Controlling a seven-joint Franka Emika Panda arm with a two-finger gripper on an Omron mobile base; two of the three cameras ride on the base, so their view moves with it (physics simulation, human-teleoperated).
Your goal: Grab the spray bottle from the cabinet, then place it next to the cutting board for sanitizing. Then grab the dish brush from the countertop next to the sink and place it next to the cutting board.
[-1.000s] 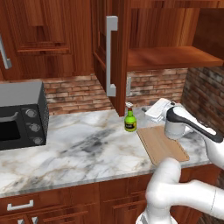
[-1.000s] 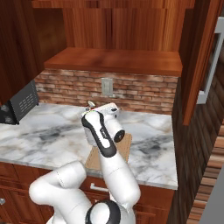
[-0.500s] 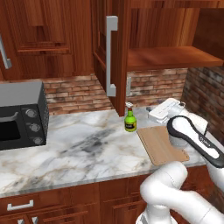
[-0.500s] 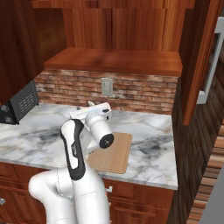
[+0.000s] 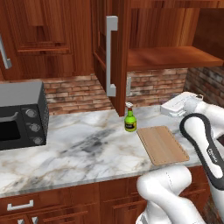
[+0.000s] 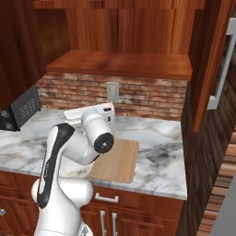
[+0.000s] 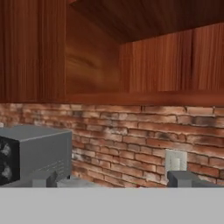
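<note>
Spray bottle [image 5: 130, 121] set beside cutting board [image 5: 162, 144], gripper [image 7: 112, 178] spread wide, empty; brush step next, apparently needing a search toward the sink.

Even, soft rendered light fills the kitchen, with no glare. The cabinet [image 5: 170, 57] interior is dim, and faint shadows lie on the marble surface [image 5: 83, 148]. The hand view looks coarse and slightly blurred.

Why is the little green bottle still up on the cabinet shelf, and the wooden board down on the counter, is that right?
Not quite. The spray bottle stands on the marble counter, beside the cutting board, as the left base view shows. The cabinet shelf is bare. The board is on the counter.
</note>
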